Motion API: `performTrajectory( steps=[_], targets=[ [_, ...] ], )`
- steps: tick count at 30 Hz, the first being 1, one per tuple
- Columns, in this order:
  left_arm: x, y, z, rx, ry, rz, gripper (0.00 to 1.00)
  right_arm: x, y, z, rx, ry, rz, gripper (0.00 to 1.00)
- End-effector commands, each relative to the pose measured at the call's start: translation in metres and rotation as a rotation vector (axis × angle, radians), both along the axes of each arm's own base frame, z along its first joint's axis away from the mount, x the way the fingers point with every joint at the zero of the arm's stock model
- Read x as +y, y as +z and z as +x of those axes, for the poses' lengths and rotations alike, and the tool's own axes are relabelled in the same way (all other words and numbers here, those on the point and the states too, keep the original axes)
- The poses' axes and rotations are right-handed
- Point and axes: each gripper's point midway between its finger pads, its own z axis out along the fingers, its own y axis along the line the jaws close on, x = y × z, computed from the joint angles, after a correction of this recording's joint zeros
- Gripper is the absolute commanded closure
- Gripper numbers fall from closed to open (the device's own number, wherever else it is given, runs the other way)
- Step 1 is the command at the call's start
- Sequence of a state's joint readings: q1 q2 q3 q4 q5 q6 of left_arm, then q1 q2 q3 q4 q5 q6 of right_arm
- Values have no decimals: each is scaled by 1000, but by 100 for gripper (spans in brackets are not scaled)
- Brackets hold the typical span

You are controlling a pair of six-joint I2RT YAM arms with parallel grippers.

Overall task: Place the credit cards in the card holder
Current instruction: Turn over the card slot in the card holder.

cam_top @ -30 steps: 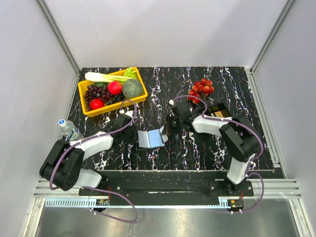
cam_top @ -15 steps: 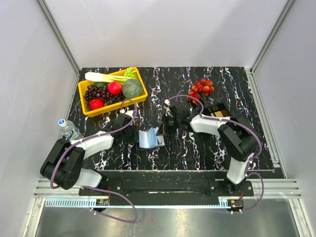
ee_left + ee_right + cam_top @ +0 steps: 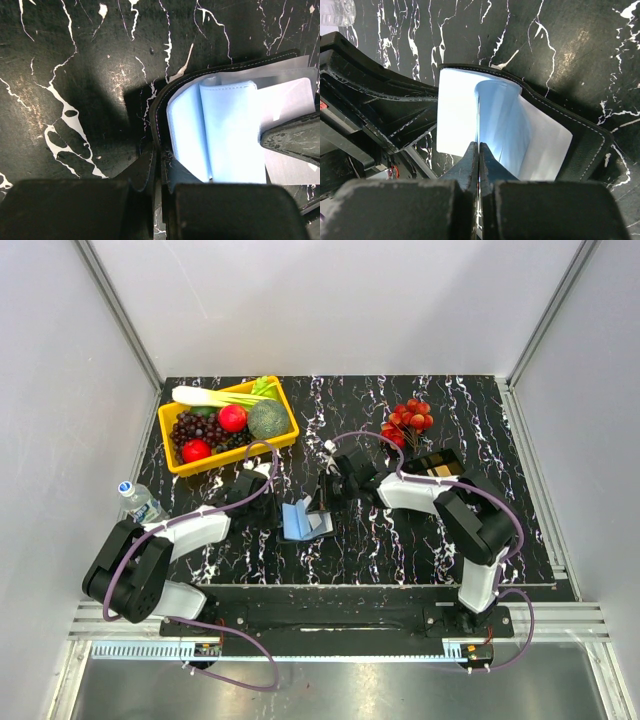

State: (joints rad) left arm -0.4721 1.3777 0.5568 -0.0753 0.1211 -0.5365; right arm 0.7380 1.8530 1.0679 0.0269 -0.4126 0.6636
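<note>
The card holder we spread, left claw pinching its cover, right claw a leaf; next, we judge, one must release.

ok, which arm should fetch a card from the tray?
Right, probably. The tray of tan cards sits beside that arm's forearm. The left gripper is shut on the black cover of the card holder and can pin it. The right gripper must first release the blue leaf it pinches.
</note>
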Motion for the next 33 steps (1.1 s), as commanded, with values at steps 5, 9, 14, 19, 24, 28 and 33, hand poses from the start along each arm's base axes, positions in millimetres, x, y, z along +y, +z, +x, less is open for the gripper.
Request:
performTrajectory(
  steps=[5, 9, 14, 19, 24, 28, 33],
  targets=[
    [-9, 11, 10, -47, 4, -48, 100, 35, 33, -14, -4, 118, 162, 99],
    [-8, 13, 11, -52, 8, -46, 100, 32, 33, -11, -18, 97, 133, 99],
    [-7, 13, 11, -48, 10, -43, 100, 18, 16, -1, -47, 23, 40, 99],
    [-5, 9, 8, -39, 14, -31, 100, 3, 5, 8, -65, -66, -2, 100],
    [-2, 8, 7, -40, 25, -22, 65, 8, -5, 8, -34, -66, 30, 100],
    [1, 14, 8, -64, 40, -25, 52, 8, -13, 9, -25, -77, 21, 100],
    [7, 24, 9, -107, 81, -47, 40, 3, -19, 9, -19, -91, -9, 100]
  ],
)
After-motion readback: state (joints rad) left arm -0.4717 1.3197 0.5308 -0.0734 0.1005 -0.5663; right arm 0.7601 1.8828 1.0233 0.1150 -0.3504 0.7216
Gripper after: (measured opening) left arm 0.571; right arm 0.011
